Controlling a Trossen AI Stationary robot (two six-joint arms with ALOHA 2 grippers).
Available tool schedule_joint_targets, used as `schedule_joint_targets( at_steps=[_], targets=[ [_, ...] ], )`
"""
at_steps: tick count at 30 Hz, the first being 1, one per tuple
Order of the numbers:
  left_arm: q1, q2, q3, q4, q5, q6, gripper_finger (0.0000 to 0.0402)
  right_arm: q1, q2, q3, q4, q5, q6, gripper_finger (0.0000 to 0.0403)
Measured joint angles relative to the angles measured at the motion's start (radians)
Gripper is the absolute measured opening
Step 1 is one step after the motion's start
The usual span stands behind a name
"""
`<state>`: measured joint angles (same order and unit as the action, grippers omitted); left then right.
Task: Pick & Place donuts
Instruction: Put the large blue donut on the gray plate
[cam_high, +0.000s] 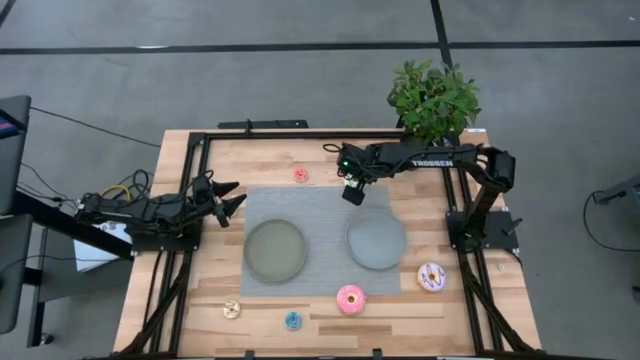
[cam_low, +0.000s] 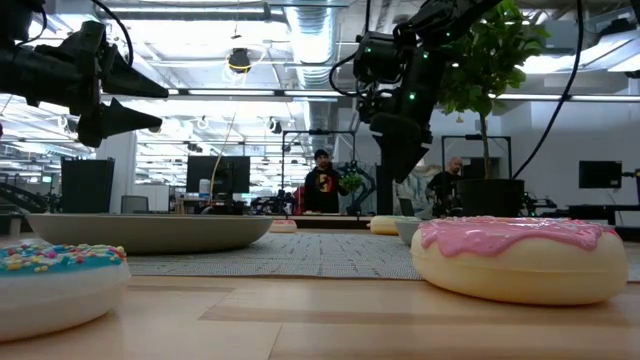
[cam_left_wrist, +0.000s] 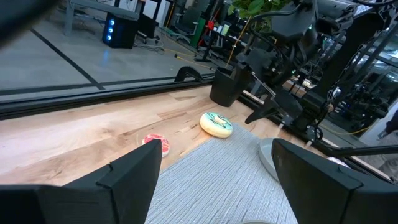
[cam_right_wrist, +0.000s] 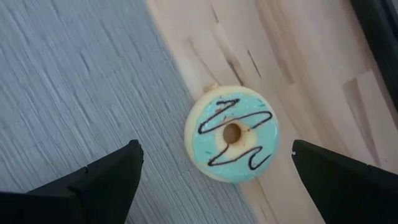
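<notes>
My right gripper (cam_high: 352, 190) hangs open above a donut with pale green icing and a dark squiggle (cam_right_wrist: 233, 134). The donut lies flat on the wood at the grey mat's far edge, with one finger to each side and clear of it. The right gripper hides it in the high view. A tiny red donut (cam_high: 300, 175) lies to its left. The pink donut (cam_high: 351, 298), white-purple donut (cam_high: 432, 277), tiny blue donut (cam_high: 293, 321) and tiny cream donut (cam_high: 232, 310) lie near the table's near edge. My left gripper (cam_high: 225, 200) waits open at the mat's left edge.
Two round grey-green plates (cam_high: 276, 250) (cam_high: 376, 240) sit on the grey mat (cam_high: 325, 205). A potted plant (cam_high: 433, 98) stands at the far right corner. Black frame rails (cam_high: 190, 190) run along the table's sides. People stand in the room beyond the table (cam_low: 322, 185).
</notes>
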<state>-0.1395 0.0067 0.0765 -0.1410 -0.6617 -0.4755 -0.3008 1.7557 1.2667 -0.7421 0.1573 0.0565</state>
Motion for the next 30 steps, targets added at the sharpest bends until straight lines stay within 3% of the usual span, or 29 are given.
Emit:
schedule_joint_targets(
  at_steps=[10,16,30],
  targets=[
    [0.000,0.000,0.000,0.000,0.000,0.000,0.0298,0.000,0.000,0.000,-0.016,-0.004,-0.004,0.0396],
    [0.000,0.000,0.000,0.000,0.000,0.000,0.0298,-0.029,0.000,0.000,-0.019,-0.138,0.031,0.0396],
    [0.000,0.000,0.000,0.000,0.000,-0.010,0.0298,-0.149,0.000,0.000,-0.025,-0.189,0.155,0.0396]
  ],
)
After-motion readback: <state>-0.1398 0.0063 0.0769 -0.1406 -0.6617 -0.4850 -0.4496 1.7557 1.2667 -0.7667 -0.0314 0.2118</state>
